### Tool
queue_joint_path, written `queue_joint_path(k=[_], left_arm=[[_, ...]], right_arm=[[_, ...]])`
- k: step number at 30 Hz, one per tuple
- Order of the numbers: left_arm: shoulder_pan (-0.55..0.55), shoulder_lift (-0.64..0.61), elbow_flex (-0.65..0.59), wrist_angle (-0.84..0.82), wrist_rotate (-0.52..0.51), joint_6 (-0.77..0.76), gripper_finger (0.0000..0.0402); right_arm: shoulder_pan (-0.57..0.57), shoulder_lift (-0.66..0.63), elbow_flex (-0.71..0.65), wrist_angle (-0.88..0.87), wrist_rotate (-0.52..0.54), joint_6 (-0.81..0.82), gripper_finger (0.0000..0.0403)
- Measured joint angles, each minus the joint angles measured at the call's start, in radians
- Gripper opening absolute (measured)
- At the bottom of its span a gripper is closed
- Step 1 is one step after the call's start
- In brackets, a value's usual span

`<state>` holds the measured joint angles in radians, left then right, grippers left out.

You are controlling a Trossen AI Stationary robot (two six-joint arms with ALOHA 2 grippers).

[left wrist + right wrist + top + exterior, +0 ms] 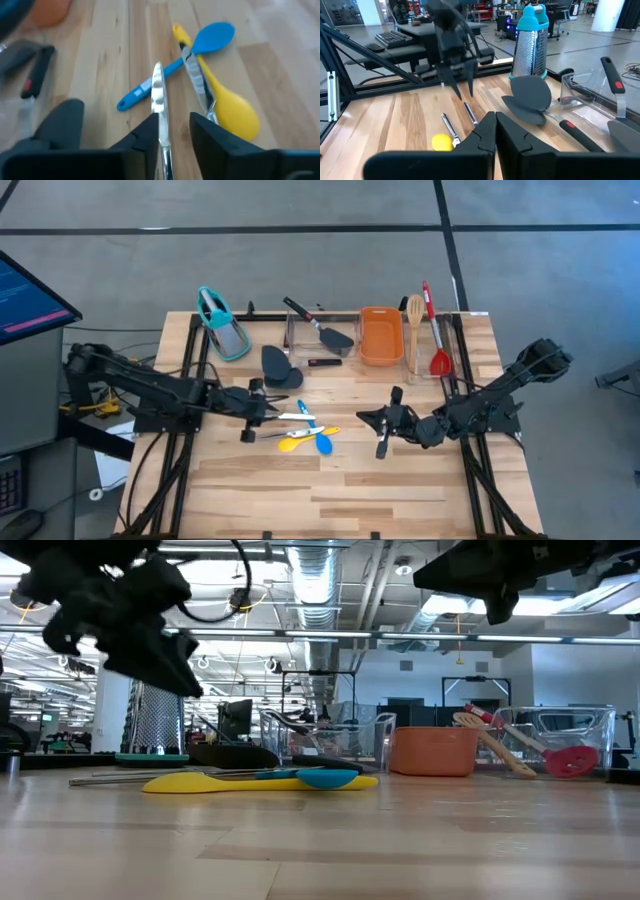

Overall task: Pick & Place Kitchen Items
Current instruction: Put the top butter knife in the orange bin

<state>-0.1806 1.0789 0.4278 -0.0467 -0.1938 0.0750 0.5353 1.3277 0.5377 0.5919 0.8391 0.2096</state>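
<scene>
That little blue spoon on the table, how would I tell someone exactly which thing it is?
Find the orange tub at the table's far edge, then come toward the middle of the wooden table. There, by the left gripper, a small pile of utensils lies. The blue spoon crosses a yellow spoon; it alone is bright blue.

Around one orange rectangular tub (380,335) on the wooden table: one wooden slotted spoon (414,315), one red steel-handled spoon (435,330), one black spatula (318,325), one dark grey scoop (280,366), one teal-handled steel grater (222,323), two silver table knives, two small spoons, one blue (315,432), one yellow (305,440).
</scene>
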Motion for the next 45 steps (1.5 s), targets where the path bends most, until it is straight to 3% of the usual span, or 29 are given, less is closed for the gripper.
queue_joint_path(k=[12, 17, 37, 45], left_arm=[[0.074, 0.215, 0.0, 0.111, 0.017, -0.005, 0.0234], [0.082, 0.306, 0.0, 0.161, 0.045, -0.005, 0.0263], [0.132, 0.456, 0.003, 0.315, 0.057, -0.006, 0.0232], [0.186, 0.457, 0.002, 0.319, 0.132, -0.006, 0.0207]], right_arm=[[-0.001, 0.0, 0.0, 0.0, 0.0, 0.0, 0.0001], [-0.001, 0.0, 0.0, -0.001, 0.0, -0.002, 0.0001], [-0.001, 0.0, 0.0, -0.002, 0.0, -0.003, 0.0001], [-0.001, 0.0, 0.0, -0.002, 0.0, -0.002, 0.0001]])
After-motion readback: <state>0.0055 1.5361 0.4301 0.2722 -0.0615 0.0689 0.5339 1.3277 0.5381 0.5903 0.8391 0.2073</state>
